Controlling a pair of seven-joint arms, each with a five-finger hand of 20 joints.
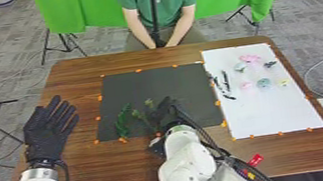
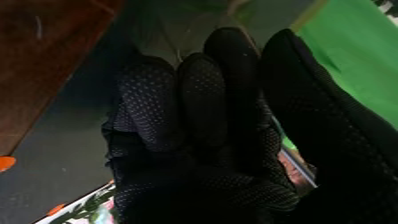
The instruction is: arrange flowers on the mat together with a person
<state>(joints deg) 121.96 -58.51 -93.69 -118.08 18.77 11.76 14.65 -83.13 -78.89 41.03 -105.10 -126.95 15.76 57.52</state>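
In the head view my right hand is over the near part of the black mat, just right of a thin leafy sprig. A fuller green sprig lies farther left on that mat. The right wrist view has my right hand with fingers curled shut, the thumb apart from them, and a thin stem beyond the fingertips; contact cannot be told. My left hand is open over the wood, left of the mat. On the white mat are a pink flower, a bluish flower and dark twigs.
Orange tape pieces mark the mats' edges. A small red item lies on the wooden table near the right arm. Green cloth hangs beyond the far edge.
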